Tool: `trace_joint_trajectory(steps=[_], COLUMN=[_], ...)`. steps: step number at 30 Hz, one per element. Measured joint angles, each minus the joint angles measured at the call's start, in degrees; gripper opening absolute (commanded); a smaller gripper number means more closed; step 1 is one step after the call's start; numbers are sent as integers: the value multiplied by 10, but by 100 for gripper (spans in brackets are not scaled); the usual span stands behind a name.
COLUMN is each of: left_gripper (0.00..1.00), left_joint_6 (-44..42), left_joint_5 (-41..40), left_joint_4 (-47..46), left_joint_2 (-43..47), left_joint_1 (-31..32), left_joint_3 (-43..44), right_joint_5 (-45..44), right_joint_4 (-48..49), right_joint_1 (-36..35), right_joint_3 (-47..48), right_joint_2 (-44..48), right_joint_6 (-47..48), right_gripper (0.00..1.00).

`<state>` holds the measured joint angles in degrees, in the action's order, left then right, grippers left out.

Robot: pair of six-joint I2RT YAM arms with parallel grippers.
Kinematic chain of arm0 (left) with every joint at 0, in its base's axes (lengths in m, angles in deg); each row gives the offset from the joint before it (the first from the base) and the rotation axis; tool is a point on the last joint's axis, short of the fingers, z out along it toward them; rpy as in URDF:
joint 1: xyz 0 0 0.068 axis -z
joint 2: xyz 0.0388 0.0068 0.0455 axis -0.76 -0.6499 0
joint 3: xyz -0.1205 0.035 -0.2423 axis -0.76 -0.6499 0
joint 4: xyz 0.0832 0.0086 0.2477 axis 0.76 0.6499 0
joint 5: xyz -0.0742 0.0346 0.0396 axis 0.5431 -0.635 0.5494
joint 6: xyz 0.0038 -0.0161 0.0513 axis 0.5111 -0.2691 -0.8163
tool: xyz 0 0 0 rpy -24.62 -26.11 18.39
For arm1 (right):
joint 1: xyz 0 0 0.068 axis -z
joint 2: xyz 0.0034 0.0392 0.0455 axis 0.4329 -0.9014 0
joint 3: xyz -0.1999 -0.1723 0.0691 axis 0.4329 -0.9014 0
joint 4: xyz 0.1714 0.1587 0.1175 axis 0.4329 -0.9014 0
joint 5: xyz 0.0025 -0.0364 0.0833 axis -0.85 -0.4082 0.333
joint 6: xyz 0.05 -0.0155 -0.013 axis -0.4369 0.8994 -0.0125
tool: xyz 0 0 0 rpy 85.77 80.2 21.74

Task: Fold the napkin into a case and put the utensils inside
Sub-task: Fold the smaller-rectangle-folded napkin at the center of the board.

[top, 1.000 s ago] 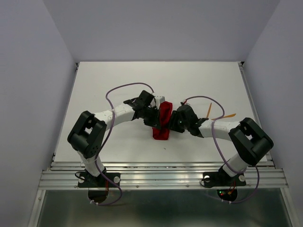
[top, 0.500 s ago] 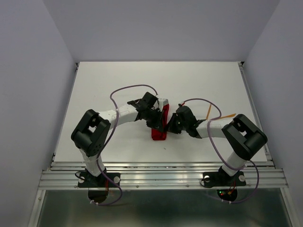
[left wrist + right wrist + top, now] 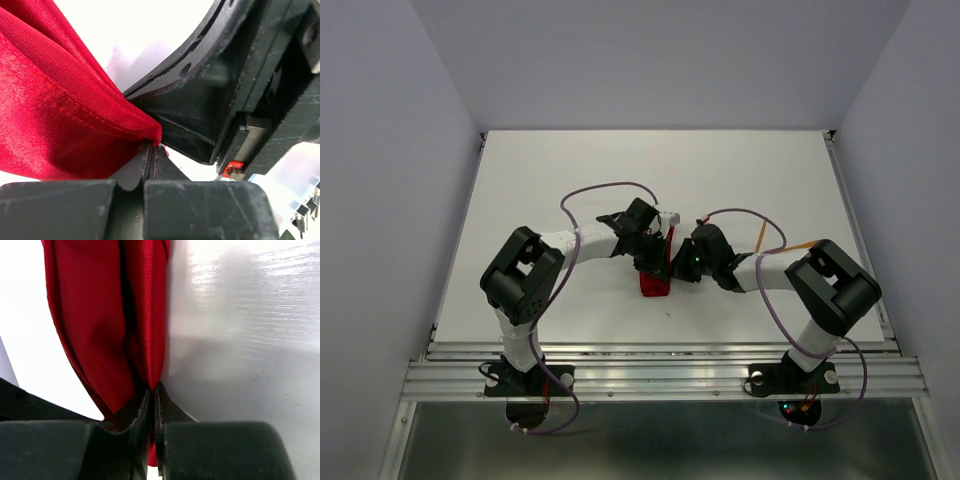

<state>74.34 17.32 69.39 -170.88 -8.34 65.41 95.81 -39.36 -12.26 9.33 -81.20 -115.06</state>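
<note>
Both pairs of jaws are pressed together on red cloth. The left gripper [image 3: 152, 148] pinches a corner of the napkin [image 3: 55, 110]. The right gripper [image 3: 154, 389] nips a folded edge of it, and the fabric runs away from its fingertips in long pleats. Seen from above, the napkin is bunched into a narrow red strip near the middle of the table [image 3: 570, 170], between the two grippers, which meet head to head over it (they hide most of it, and only the near end and a thin strip of the far part show). The orange utensils [image 3: 761, 234] lie on the table well apart to the right, one partly covered by the right arm [image 3: 775, 272].
</note>
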Motion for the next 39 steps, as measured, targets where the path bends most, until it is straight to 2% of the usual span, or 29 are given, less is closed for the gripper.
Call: trace_joint_trajectory(steps=[4, 6, 13, 19, 29, 39], left_gripper=[0, 0, 0, 0, 0, 0], left_joint_6=[0, 0, 0, -1, -8, -9], left_joint_5=[-5, -9, -10, -10, -8, -10], left_joint_4=[2, 4, 0, -2, -43, -100], left_joint_2=[-7, -10, -12, -12, -4, 66], left_joint_1=[0, 0, 0, 0, 0, 1], left_joint_3=[0, -1, -1, -1, -39, -94], right_joint_5=[0, -4, -20, -19, 1, 54], right_joint_4=[5, 11, 12, 14, 18, 29], right_joint_1=[1, 1, 4, 12, 29, 61], right_joint_3=[-2, -9, -57, -67, -60, -32], right_joint_2=[1, 10, 67, 83, 78, 50], right_joint_6=[-5, -10, -18, -23, -26, -18], right_gripper=[36, 43, 56, 63, 69, 79])
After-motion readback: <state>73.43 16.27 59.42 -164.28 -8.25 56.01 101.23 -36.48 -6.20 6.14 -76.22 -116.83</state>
